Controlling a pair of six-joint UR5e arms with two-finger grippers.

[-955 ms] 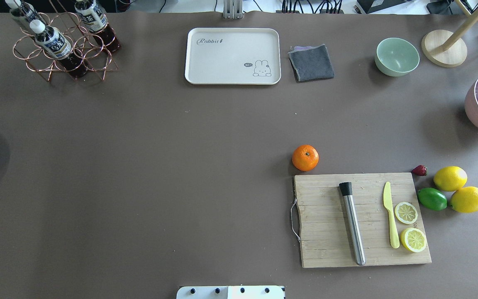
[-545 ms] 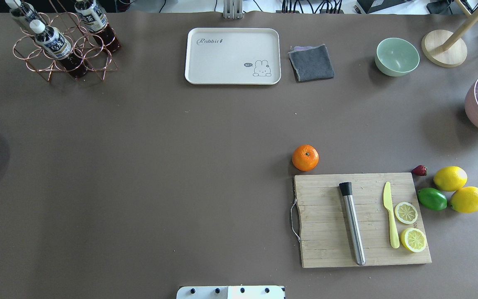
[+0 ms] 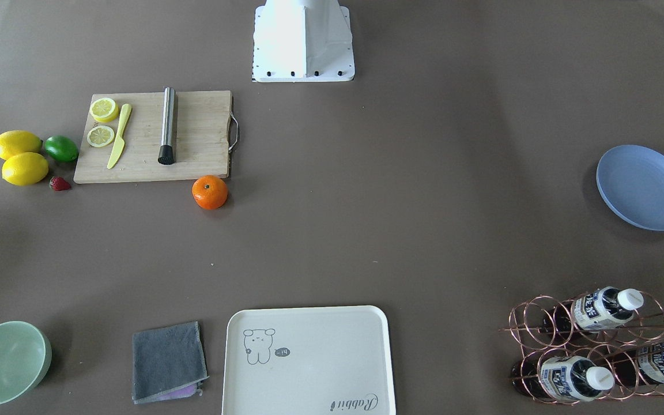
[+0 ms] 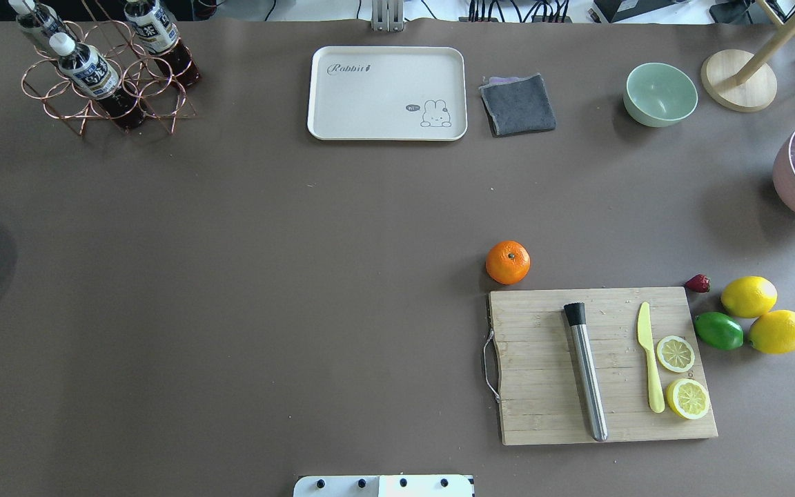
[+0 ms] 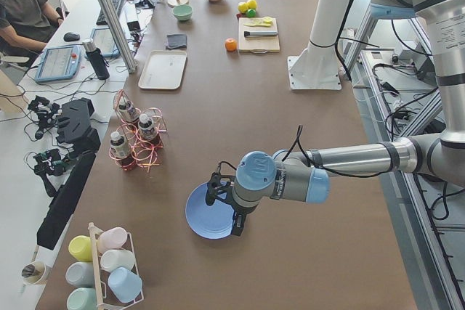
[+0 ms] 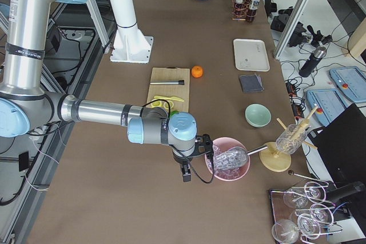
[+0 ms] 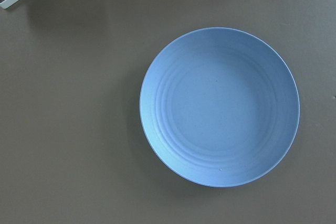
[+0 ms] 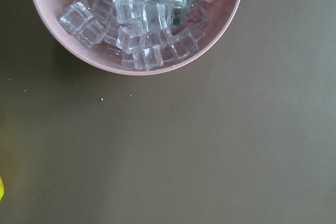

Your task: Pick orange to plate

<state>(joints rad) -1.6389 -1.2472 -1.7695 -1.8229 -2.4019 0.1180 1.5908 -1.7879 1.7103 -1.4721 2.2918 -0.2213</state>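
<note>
Bench notes, worked outward from the cutting board, which sits close in front of the robot base on its right side.

- The orange rests on the bench just past the board's far edge, at the corner on the handle side. I cannot tell whether it touches the wood.
- It is round, so there is no long axis to line up with. The stem dot faces up. Any approach angle from above looks equally good to me.
- The right gripper hangs over bare bench beside the pink bowl of ice cubes, out beyond the board's right end and further from the base. It shows only in the side view, but it is released. The wrist camera shows no fingers.
- From there, the orange lies to the robot's left and a little further out from the base.
- The left gripper hangs above the plate, far off the board's left side, almost across the whole bench. It is released too.
- The plate is bare and nothing has been picked up.

Judgement: the right arm is the nearer one, so the pick falls to it. The carry then runs the full stretch leftward from the board to the plate, and may need a reach across or a hand-over.
</note>
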